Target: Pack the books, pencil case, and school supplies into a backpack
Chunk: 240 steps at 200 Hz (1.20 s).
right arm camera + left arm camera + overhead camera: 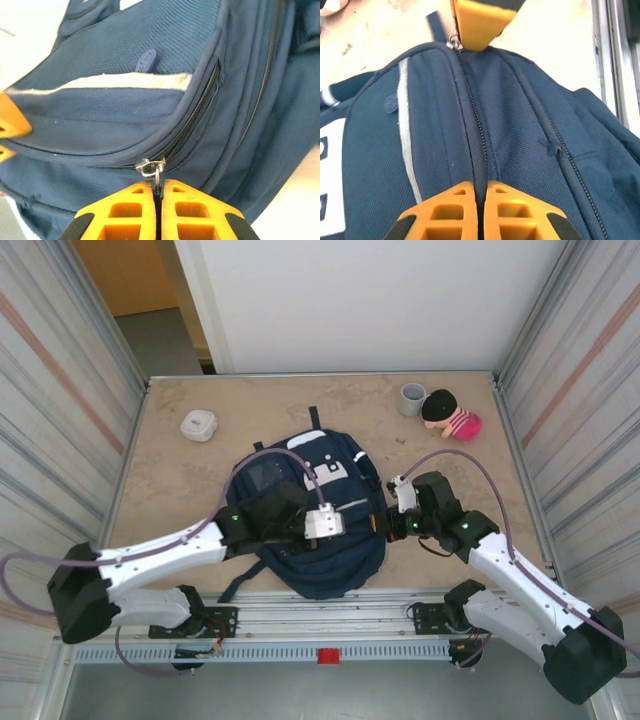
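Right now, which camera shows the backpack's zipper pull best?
Right wrist: the backpack's zipper pull is close and sharp, pinched by the right gripper. Left wrist shows it small; from above it's too small to tell.

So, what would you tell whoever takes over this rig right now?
Left hand: shut on the backpack fabric along its zip line, bracing it.
Right hand: shut on the zipper pull at the backpack's right side.
The backpack lies flat between the arms.
Done: both grips set.
Left: run the zip. I cannot tell whether it is being opened or closed, or what is inside.
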Motion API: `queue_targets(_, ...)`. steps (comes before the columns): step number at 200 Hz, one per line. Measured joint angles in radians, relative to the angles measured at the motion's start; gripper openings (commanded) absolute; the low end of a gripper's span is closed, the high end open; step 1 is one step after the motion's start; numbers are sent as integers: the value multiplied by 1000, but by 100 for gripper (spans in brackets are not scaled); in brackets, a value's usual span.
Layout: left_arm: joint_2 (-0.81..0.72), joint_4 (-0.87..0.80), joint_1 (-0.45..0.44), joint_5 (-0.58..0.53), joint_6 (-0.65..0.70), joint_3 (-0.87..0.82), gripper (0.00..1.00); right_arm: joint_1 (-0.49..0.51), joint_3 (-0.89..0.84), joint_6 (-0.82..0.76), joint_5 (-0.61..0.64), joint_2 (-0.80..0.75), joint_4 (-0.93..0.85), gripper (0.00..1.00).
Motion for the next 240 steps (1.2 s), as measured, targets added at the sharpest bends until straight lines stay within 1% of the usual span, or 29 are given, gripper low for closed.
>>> queue_targets(13,-63,-60,21,0,17,-12,1,21,-1,1,-27,7,23,0)
queue_targets(19,-90,-85,31,-1,24,-18,6,40,-2,2,-35,11,37,0)
queue_targets(27,-125,-113,43,-5,32,-28,16,70,-4,5,-39,14,53,0)
queue_targets(43,-181,-171,59,-29,38,-48,43,134,-6,11,-26,22,80,0)
queue_targets(50,-200,-194,64,-36,35,-54,51,155,-7,13,-14,26,85,0)
queue_targets(57,-212,-211,68,-36,29,-55,56,173,-7,16,-4,32,84,0)
queue_targets(78,-211,-194,52,-37,7,-55,63,210,-7,26,26,43,86,0)
queue_targets(92,-185,-151,17,-40,-6,-54,64,224,-7,32,43,45,86,0)
queue_targets(107,-120,-107,-23,-47,-14,-38,65,231,-7,35,52,45,86,0)
queue_targets(122,-29,-66,-48,-50,-21,-5,64,234,-7,35,61,44,84,0)
queue_targets(146,96,-5,-64,-60,-27,38,55,236,-7,35,68,41,82,0)
queue_targets(172,177,44,-76,-80,-26,57,28,236,-7,35,85,35,66,0)
queue_targets(187,183,62,-79,-81,-21,57,8,236,-7,35,113,34,42,0)
queue_targets(197,176,73,-79,-80,-15,56,0,222,-7,35,132,29,30,0)
queue_targets(210,159,93,-79,-79,8,41,0,188,-7,36,138,21,34,0)
queue_targets(227,118,137,-78,-68,35,0,0,135,-7,43,113,18,53,0)
queue_targets(240,74,164,-70,-36,63,-39,0,113,-9,53,95,18,73,0)
